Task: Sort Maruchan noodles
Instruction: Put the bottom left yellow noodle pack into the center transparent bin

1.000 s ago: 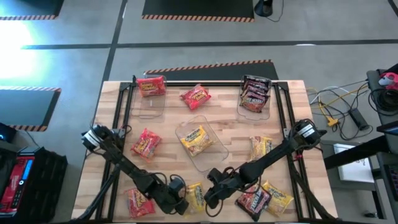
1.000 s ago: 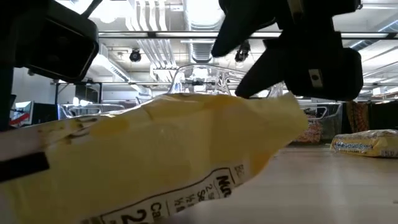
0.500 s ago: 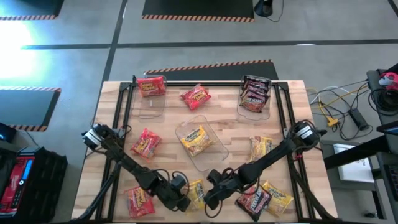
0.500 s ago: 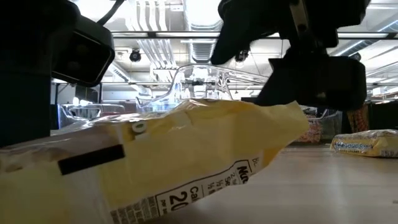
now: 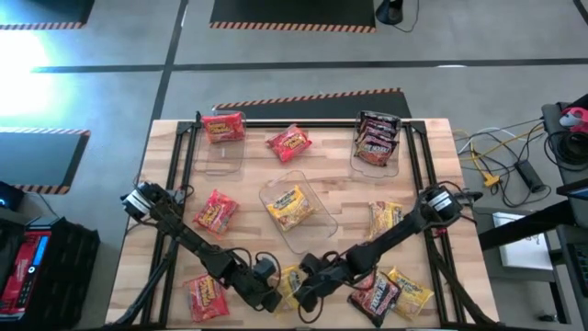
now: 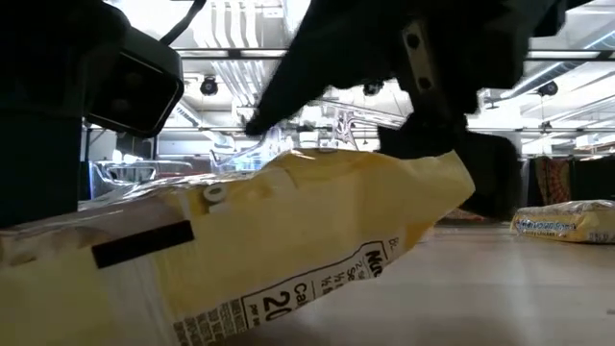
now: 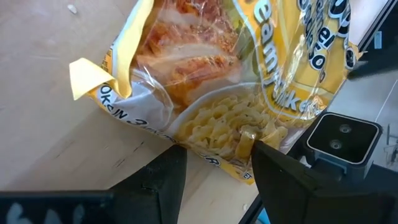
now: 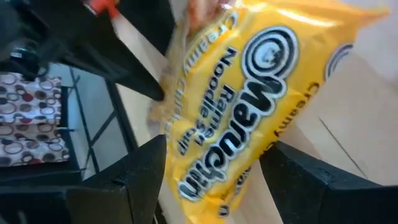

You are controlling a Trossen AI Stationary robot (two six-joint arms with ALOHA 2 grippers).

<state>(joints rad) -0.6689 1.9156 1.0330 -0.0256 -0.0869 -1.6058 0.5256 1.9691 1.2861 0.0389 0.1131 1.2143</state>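
Low view is mostly blocked: the yellow packet (image 6: 288, 240) fills the foreground, and dark arm bodies cover the top corners, so only the right gripper's fingers show there. From above, both grippers crowd the near table edge and hide most of that packet (image 5: 290, 283); only a yellow sliver shows between them. Left gripper (image 7: 214, 163): fingers part-spread, straddling the packet's near edge, one finger (image 7: 163, 180) on each side; a pinch isn't clearly visible, so I can't call it a grip. Right gripper (image 8: 205, 180): fingers spread wide, the packet (image 8: 249, 106) lying between and just ahead of them; contact can't be confirmed. The packet sits at the near edge of the table (image 5: 432, 184), about centre, raised at the right gripper's end and sagging towards the left one in the low view. Its long axis looks to run roughly across the table between the two grippers, but too little is exposed to be sure. Print is readable in the right wrist view; the text runs along the length. Elsewhere, the middle clear bin (image 5: 299, 210) holds one yellow packet, the far-right bin (image 5: 377, 142) holds dark packets, and the far-left bin (image 5: 220, 136) holds a red one.
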